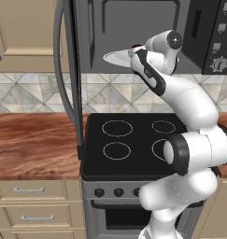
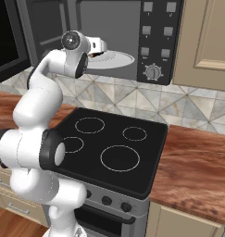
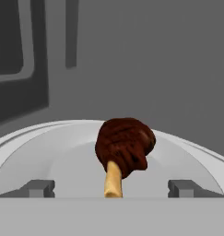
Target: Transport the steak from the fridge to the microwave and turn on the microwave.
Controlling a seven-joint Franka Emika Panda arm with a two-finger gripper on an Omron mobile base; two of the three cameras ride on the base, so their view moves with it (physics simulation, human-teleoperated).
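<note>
Gripper (image 3: pixel 111 189) jaws spread wide; steak (image 3: pixel 124 146) seemingly resting free on the microwave (image 2: pixel 155 41) turntable (image 3: pixel 49 152).

A: What carries things here?
B: The round white turntable plate (image 3: pixel 44 152) inside the microwave (image 2: pixel 128 28).
A: And on it?
B: The steak (image 3: pixel 125 145), lying directly on the plate, near its middle.

Dark brown steak (image 3: pixel 125 145) (pale tan bone toward camera) on white turntable plate (image 3: pixel 58 152) inside open microwave (image 2: pixel 132 28)
</note>
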